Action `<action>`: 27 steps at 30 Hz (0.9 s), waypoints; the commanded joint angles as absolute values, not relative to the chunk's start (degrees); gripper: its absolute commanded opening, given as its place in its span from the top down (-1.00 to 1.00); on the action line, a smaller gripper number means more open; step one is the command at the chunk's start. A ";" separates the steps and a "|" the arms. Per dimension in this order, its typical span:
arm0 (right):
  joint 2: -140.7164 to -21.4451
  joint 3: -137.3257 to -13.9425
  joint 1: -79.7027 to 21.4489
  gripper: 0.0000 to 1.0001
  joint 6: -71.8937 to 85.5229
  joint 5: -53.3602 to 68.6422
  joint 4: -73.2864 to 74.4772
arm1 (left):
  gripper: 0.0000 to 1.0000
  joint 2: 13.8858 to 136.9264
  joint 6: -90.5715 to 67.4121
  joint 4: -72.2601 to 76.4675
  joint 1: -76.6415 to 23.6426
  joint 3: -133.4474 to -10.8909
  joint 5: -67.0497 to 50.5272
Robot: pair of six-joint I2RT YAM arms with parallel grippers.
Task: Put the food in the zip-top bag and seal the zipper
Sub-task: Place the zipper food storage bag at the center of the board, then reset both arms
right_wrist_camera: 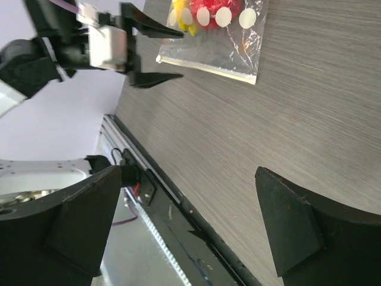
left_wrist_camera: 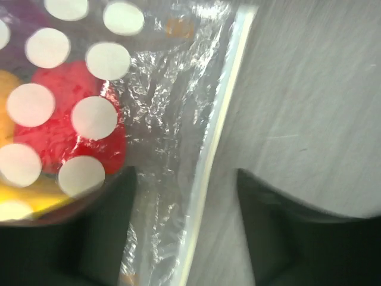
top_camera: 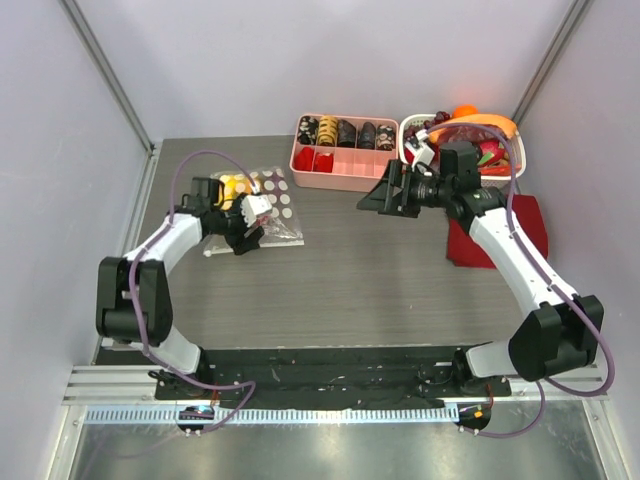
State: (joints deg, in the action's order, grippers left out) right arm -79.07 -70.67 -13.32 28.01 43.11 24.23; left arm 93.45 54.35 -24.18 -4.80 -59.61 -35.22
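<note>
The zip-top bag lies flat at the table's back left, clear with white dots. Toy food sits inside it: a yellow banana bunch and a red piece. The zipper runs along the bag's near edge as a pale strip. My left gripper is open over the middle of the bag's near edge, and in the left wrist view its jaws stand either side of the zipper strip. My right gripper is open and empty, held above the table's middle right, well apart from the bag.
A pink compartment tray stands at the back centre. A white basket of toys is at the back right. A red cloth lies under the right arm. The black base rail runs along the near edge.
</note>
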 commanded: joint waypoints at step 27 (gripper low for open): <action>-56.78 -61.17 -0.70 -0.99 7.73 22.32 36.83 | -1.00 68.12 -1.32 -60.11 -3.08 -76.29 -16.96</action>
